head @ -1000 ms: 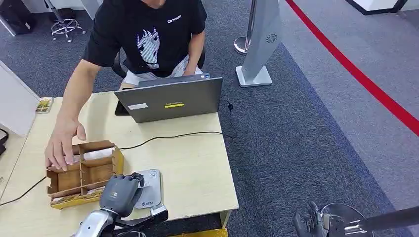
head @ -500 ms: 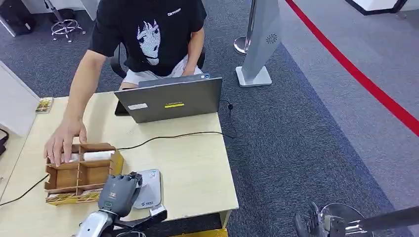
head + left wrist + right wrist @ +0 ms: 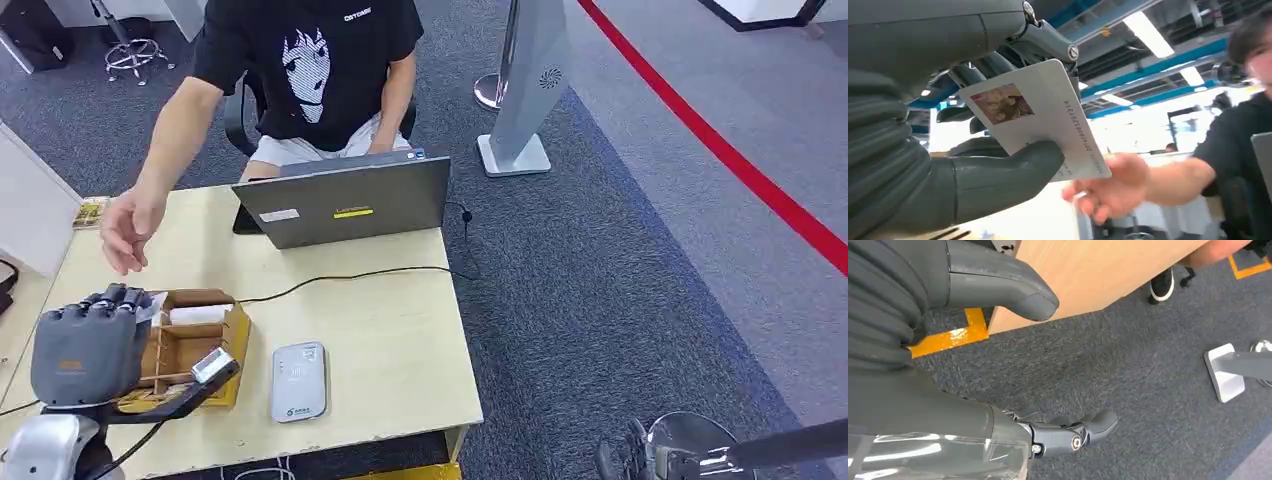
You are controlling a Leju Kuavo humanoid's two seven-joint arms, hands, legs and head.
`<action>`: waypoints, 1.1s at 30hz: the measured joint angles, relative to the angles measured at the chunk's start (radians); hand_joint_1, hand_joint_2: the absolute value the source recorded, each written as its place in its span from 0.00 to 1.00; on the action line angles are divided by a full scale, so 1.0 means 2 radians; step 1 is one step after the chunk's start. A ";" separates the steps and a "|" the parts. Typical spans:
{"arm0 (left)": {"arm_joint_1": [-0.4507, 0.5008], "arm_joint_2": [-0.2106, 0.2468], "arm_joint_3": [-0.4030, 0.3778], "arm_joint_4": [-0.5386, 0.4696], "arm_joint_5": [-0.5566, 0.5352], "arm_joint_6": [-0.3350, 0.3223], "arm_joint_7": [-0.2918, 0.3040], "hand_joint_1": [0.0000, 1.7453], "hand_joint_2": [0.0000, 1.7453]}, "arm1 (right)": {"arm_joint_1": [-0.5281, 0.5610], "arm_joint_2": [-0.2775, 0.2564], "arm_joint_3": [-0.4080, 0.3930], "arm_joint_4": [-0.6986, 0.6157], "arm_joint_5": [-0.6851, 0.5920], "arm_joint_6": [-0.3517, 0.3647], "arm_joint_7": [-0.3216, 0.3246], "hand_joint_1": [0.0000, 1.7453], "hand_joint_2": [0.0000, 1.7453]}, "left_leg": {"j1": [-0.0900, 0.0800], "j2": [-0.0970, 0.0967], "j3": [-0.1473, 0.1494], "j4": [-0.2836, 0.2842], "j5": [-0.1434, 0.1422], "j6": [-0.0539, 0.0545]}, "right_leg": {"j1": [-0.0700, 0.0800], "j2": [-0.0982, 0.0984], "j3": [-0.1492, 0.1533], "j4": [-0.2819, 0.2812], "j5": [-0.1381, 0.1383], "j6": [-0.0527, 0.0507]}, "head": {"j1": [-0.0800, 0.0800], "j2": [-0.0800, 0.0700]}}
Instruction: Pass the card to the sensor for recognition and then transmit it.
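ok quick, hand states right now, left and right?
Left hand: holding the card between thumb and fingers.
Right hand: open, holding nothing, hanging over the carpet.

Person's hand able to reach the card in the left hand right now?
Probably yes. The left hand holds the card raised, its far edge sticking out past the thumb; the person's hand is open just behind it with nothing between.

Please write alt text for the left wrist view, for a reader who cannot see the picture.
The robot's left hand holds a white card with a small photo and a printed number, pinched between its thumb and fingers. A person's hand reaches toward the card from behind, palm open, with ceiling lights above.
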 joint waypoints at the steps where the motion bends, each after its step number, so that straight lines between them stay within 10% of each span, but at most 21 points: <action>1: 0.000 0.003 0.014 -0.002 0.011 -0.004 0.000 1.00 1.00 | 0.000 0.000 0.000 0.001 -0.002 -0.001 0.000 0.00 1.00 | 0.000 0.000 0.000 0.000 0.000 0.000 | 0.000 0.000 0.000 0.000 0.000 0.000 | 0.000 0.000; 20: 0.050 0.029 0.162 -0.017 0.028 -0.004 -0.015 1.00 1.00 | -0.002 0.000 0.011 0.011 -0.002 -0.010 -0.005 0.00 1.00 | 0.000 -0.002 0.000 0.000 0.000 0.000 | 0.000 -0.002 0.000 0.000 0.000 0.000 | 0.000 0.000; 21: 0.051 0.029 0.166 -0.017 0.028 -0.006 -0.013 0.91 1.00 | -0.002 0.000 0.011 0.012 0.000 -0.010 -0.004 0.00 1.00 | 0.000 -0.002 0.000 0.000 0.000 0.000 | 0.000 -0.002 0.000 0.000 0.000 0.000 | 0.000 0.000; 22: 0.051 0.029 0.169 -0.017 0.029 -0.007 -0.012 0.51 1.00 | -0.003 0.000 0.011 0.013 0.002 -0.010 -0.004 0.00 1.00 | 0.000 -0.002 0.000 0.000 0.000 0.000 | 0.000 -0.002 0.000 0.000 0.000 0.000 | 0.000 0.000; 23: 0.051 0.029 0.171 -0.017 0.030 -0.007 -0.012 0.38 1.00 | -0.003 0.000 0.010 0.014 0.003 -0.010 -0.005 0.00 1.00 | 0.000 -0.002 0.000 0.000 0.000 0.000 | 0.000 -0.002 0.000 0.000 0.000 0.000 | 0.000 0.000; 26: 0.052 0.026 0.177 -0.017 0.035 -0.007 -0.012 0.42 1.00 | -0.004 0.000 0.010 0.018 0.012 -0.010 -0.009 0.00 1.00 | 0.000 -0.002 0.000 0.000 0.000 0.000 | 0.000 -0.001 0.000 0.000 0.000 0.000 | 0.000 0.000; 28: 0.052 0.024 0.180 -0.017 0.040 -0.006 -0.014 0.00 1.00 | -0.004 0.000 0.010 0.018 0.011 -0.010 -0.008 0.00 1.00 | 0.000 -0.002 0.000 0.000 0.000 0.000 | 0.000 -0.001 0.000 0.000 0.000 0.000 | 0.000 0.000; 33: 0.048 0.017 0.186 -0.017 0.054 -0.005 -0.021 0.00 1.00 | -0.003 0.000 0.010 0.018 0.009 -0.012 -0.002 0.00 1.00 | 0.000 -0.002 0.000 0.000 0.000 0.000 | 0.000 -0.001 0.000 0.000 0.000 0.000 | 0.000 0.000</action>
